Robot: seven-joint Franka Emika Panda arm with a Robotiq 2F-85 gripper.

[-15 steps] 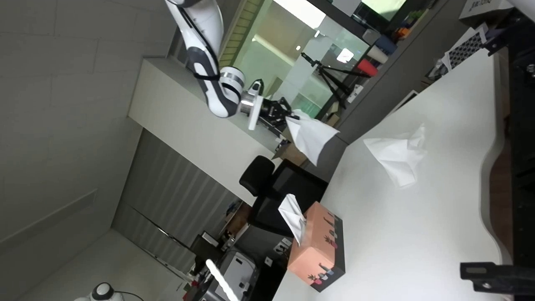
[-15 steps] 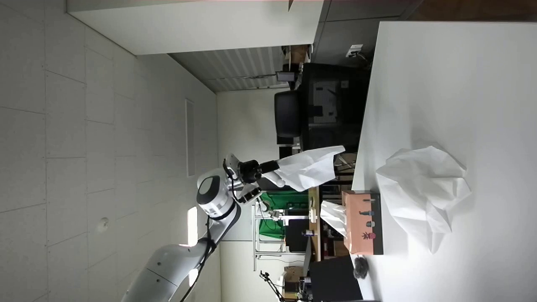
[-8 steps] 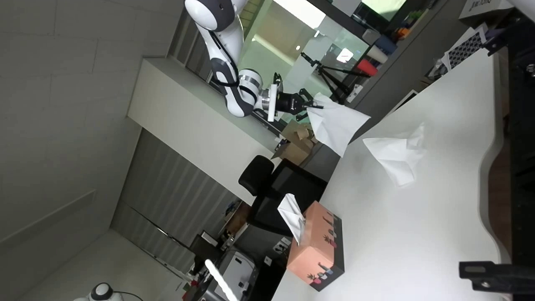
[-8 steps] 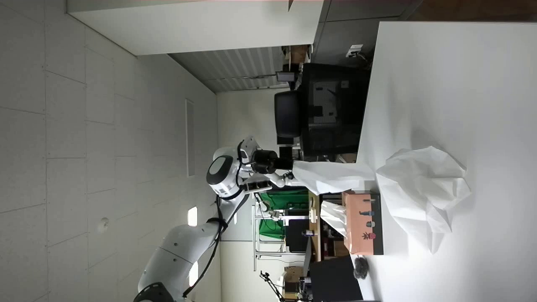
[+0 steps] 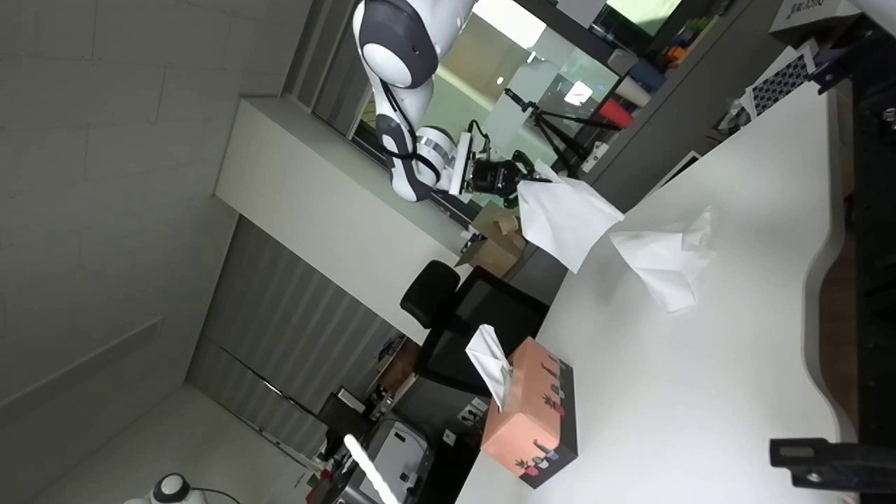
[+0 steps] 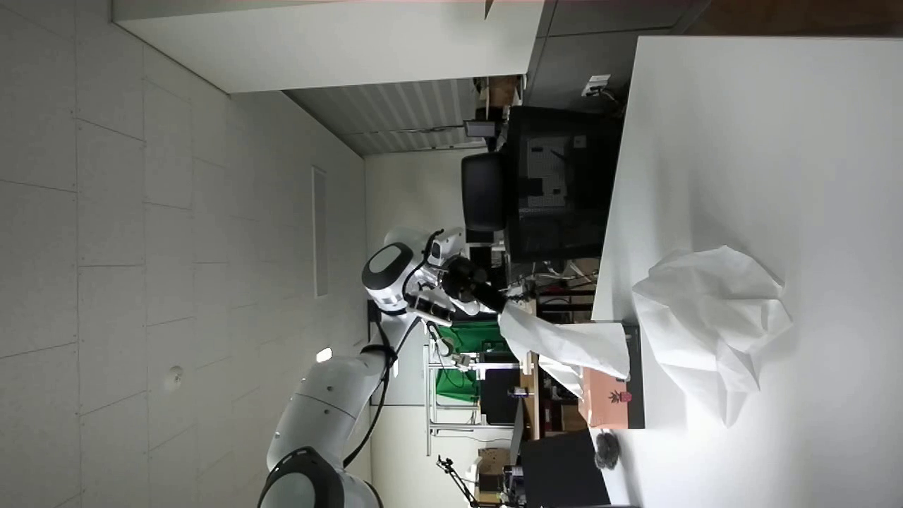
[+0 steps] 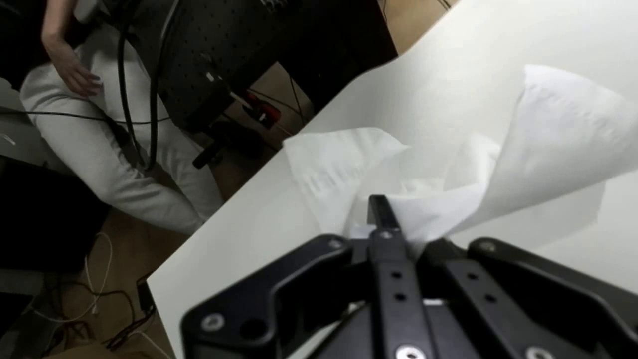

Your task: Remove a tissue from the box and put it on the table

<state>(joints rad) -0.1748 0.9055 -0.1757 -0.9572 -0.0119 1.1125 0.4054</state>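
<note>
My gripper [image 5: 535, 180] is shut on a white tissue [image 5: 568, 218], which hangs above the table [image 5: 700, 392]. In an exterior view the held tissue [image 6: 564, 339] hangs in front of part of the tissue box. In the wrist view the gripper [image 7: 406, 234] pinches the tissue [image 7: 558, 139], which spreads to the right. Another white tissue [image 5: 661, 262] lies crumpled on the table; it also shows in an exterior view [image 6: 712, 310]. The orange and dark tissue box [image 5: 525, 420] stands on the table, also in an exterior view [image 6: 603, 402]. A tissue end [image 5: 490, 364] sticks out of it.
A dark fuzzy object [image 6: 607, 450] lies beside the box. A black chair [image 5: 483, 315] stands past the table edge. A black bracket [image 5: 819, 462] stands at the curved edge. A seated person's legs [image 7: 124, 134] show beyond the table in the wrist view.
The arm has carried the held tissue closer to the table. In one view it moved right; in another it moved down and right, now overlapping the box. Lately the gripper has tilted.
</note>
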